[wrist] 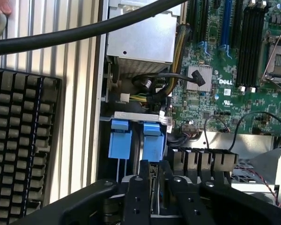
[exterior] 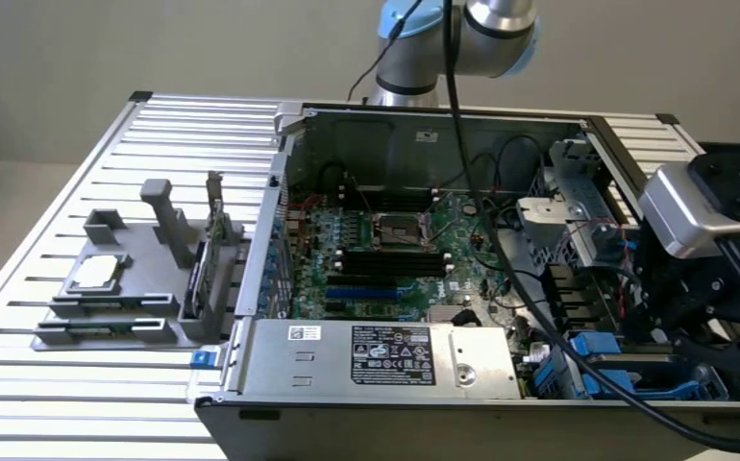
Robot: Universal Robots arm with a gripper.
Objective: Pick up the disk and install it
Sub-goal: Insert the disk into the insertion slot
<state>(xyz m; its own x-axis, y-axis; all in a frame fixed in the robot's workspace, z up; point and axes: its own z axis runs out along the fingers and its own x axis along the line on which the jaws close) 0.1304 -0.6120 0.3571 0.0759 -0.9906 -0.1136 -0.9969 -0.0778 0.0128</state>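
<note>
The disk (wrist: 152, 141) is found standing on edge in the drive bay of the computer case (exterior: 281, 192), just beside the end of the power supply (wrist: 140, 42). It is seen edge-on, with its blue rail tab turned toward the power supply. Its long axis is judged to run level along the bay, across the approach of the gripper (wrist: 152, 180).

The jaws are set directly over this edge. They are drawn in narrow, one on either flat face, and appear closed on the disk; how firmly cannot be told.

A second blue-railed carrier (wrist: 119, 138) is seated just beside the disk in the same bay, on the side nearer the case wall. A thick black cable (wrist: 84, 33) is draped across the power supply.

On the counter (exterior: 88, 403), well apart from the power supply and outside the case, a grey holder (exterior: 165, 206) carries a square chip (exterior: 98, 274) and an upright green card (exterior: 223, 240).
</note>
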